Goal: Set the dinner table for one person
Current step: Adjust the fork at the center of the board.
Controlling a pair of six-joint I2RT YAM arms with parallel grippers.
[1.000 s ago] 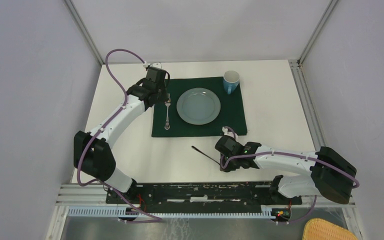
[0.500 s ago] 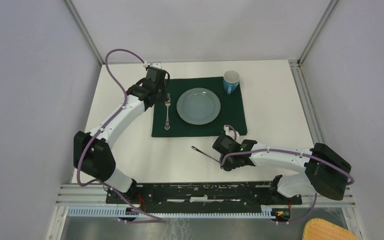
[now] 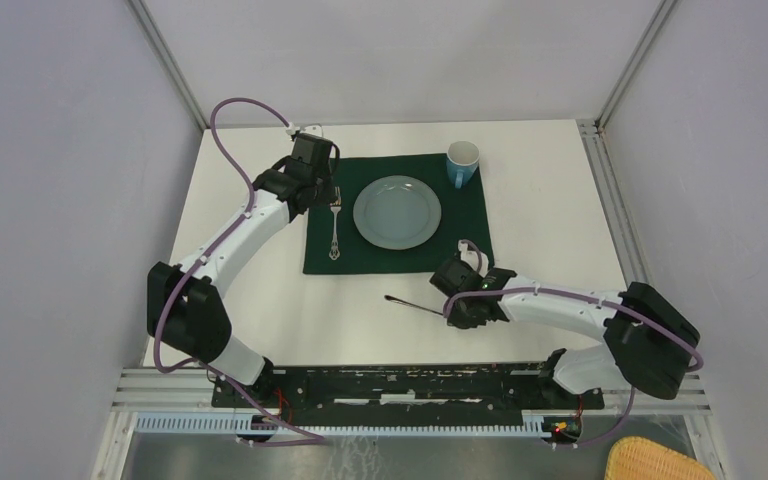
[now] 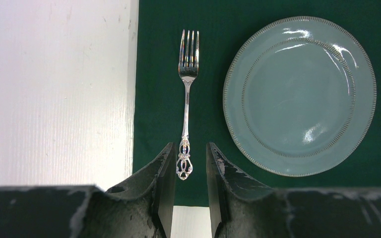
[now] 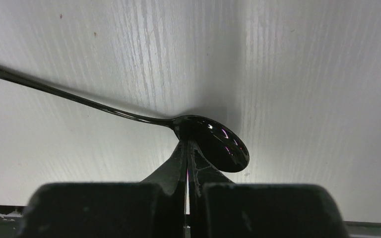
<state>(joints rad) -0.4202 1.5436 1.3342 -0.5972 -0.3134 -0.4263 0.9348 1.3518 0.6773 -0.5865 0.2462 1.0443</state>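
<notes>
The white dinner table carries a dark green cloth with a pale blue plate, a blue mug and a silver fork left of the plate. My left gripper hangs above the cloth, open. In the left wrist view the fork lies flat, its handle end seen between the fingertips without touching them. My right gripper is shut on the bowl of a dark spoon just in front of the cloth. In the right wrist view the spoon has its handle running left over the table.
A wicker basket sits below the table's near right corner. Grey walls close in the left, right and far sides. The metal rail with both arm bases runs along the near edge.
My right gripper has moved slightly farther toward the cloth's near edge with the spoon, and the spoon's handle has swung flatter. The left arm has stayed still.
</notes>
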